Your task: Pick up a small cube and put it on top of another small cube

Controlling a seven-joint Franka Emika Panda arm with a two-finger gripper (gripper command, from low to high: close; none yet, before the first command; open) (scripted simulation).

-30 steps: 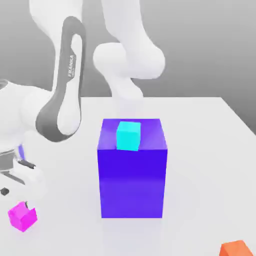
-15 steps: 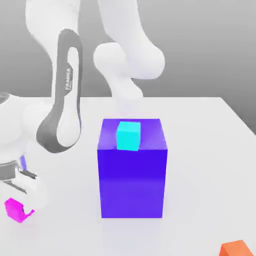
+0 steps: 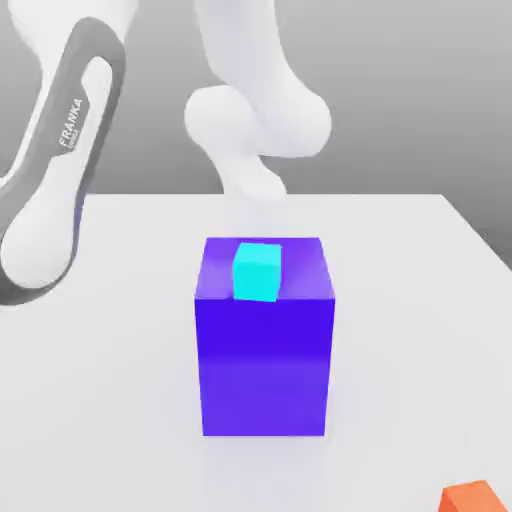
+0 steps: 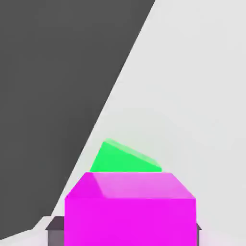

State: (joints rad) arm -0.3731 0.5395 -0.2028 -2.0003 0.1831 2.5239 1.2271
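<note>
Hand view: my jaws are closed on the magenta-pink cube (image 4: 129,222). The cube sits between them, with one dark pad (image 4: 55,236) against one side face and the other pad against the opposite side. Grip looks level on the cube, whose near face is square to me

Beyond the cube, partly hidden behind it, is a green block (image 4: 126,158), turned at an angle to mine. Whether the two touch I cannot tell. Pale surface under and around the green block; a dark grey area (image 4: 53,96) meets it along a straight slanting edge.

Exterior view, clock face centred on the big blue-violet block (image 3: 264,370), 12 o'clock at the far side: the block stands upright on the white tabletop (image 3: 410,330). A cyan cube (image 3: 257,272) rests on its top face, off centre towards 7 o'clock, near the front edge. An orange cube (image 3: 473,498) lies well apart from the block at 4 o'clock, partly cut off by the frame. My grey-and-white forearm link (image 3: 60,180), lettered FRANKA, is at 10 o'clock. More white arm links (image 3: 262,90) stand at 12 o'clock, above and behind the block
</note>
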